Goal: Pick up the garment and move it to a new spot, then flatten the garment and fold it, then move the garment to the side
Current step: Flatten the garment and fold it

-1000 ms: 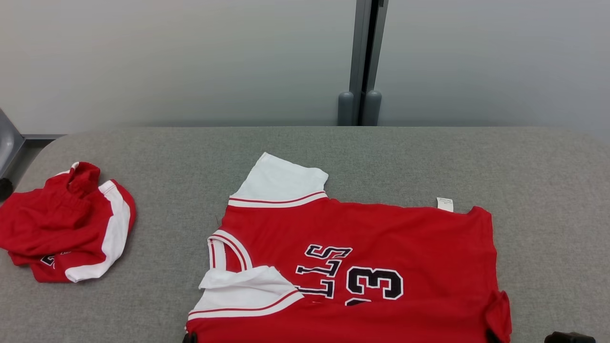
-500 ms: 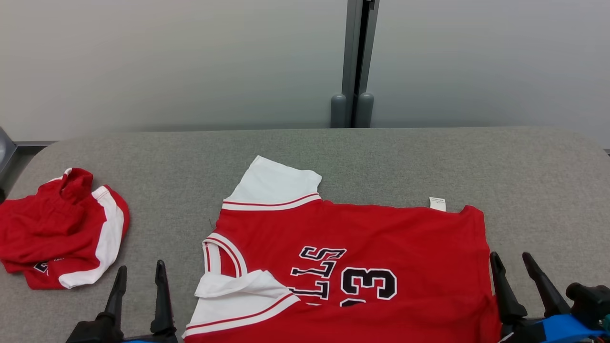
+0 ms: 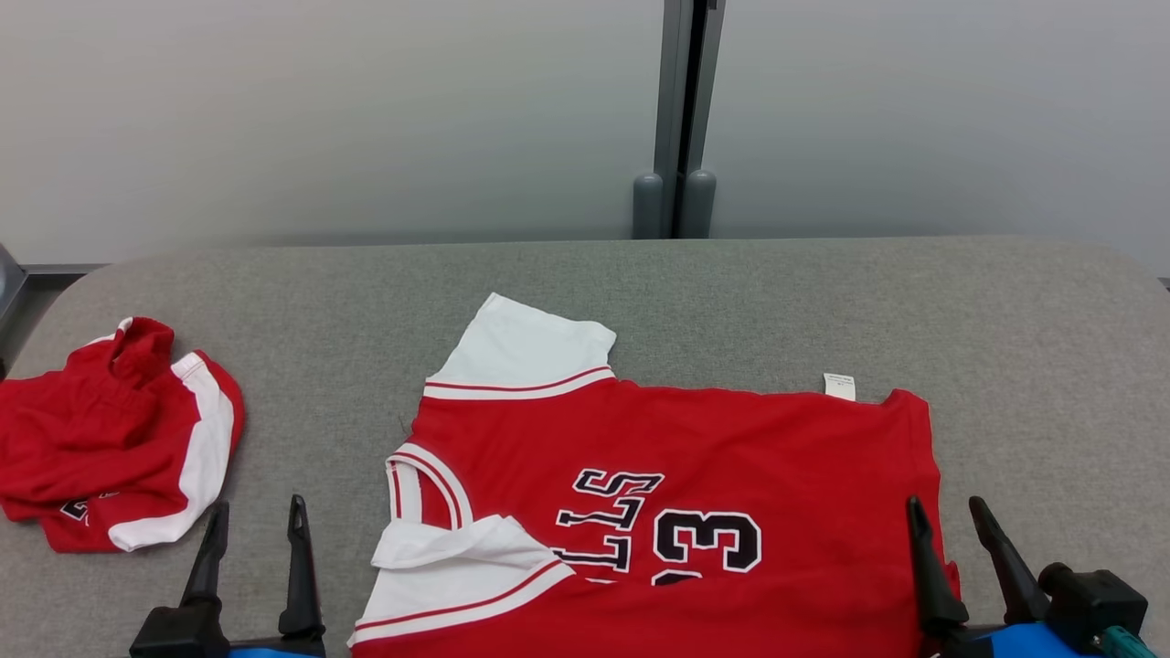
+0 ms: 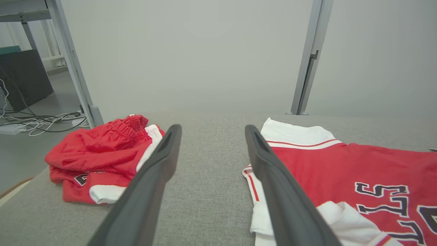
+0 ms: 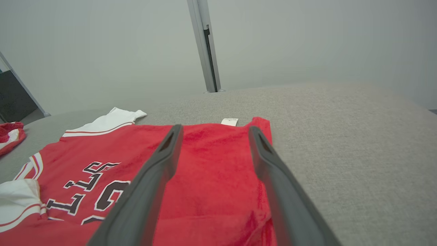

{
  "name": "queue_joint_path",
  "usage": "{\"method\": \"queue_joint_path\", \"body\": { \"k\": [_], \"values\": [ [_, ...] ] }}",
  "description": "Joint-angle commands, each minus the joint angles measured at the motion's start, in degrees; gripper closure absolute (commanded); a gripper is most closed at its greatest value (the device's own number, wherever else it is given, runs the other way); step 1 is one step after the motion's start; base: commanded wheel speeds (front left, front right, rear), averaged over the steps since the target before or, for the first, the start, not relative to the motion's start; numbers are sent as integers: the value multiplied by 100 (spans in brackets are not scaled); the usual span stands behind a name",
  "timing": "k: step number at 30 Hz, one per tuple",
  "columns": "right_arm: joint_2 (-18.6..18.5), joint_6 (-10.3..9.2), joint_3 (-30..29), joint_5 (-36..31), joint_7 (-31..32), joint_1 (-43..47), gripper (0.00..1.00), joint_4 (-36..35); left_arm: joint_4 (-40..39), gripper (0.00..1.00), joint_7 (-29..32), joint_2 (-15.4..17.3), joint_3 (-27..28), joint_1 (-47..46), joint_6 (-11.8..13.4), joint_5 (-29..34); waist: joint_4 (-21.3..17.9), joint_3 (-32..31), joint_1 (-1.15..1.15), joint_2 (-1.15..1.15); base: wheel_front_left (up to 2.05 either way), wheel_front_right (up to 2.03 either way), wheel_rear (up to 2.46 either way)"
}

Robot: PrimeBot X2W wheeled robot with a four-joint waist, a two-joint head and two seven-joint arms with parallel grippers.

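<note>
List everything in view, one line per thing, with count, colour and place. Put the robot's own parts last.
jersey: one, red with white sleeves and black lettering, spread out at the middle of the table's near side
label: one, white, on the jersey's far edge
bundled shorts: one, red with white trim, crumpled at the table's left end
table: one, grey fabric top, under both garments
post: one, grey, upright between pale wall panels behind the table
cables: several, white and black, on the floor beyond the left end
left gripper: one, dark fingers, open, over bare table between shorts and jersey
right gripper: one, dark fingers, open, at the jersey's right edge
</note>
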Motion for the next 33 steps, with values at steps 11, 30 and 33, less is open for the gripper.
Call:
{"method": "queue_joint_path", "body": {
  "k": [11, 30, 33],
  "values": [
    [107, 1, -74, -196, -38, -206, 0, -15, 322, 0, -14, -136, 253, -328, -291, 153, -110, 147, 0, 0, 0, 0, 0],
    [-1198, 1, 1038, 544, 1265, -3444, 0, 956, 2218, 0, 1618, 1347, -1962, -5183, -614, -1067, -716, 1765, 0, 0, 0, 0, 0],
    [-1242, 1, 1250, 746, 1311, -3710, 0, 1116, 2524, 0, 2059, 1538, -2609, -5752, -614, -1435, -851, 2036, 0, 0, 0, 0, 0]
  ]
}}
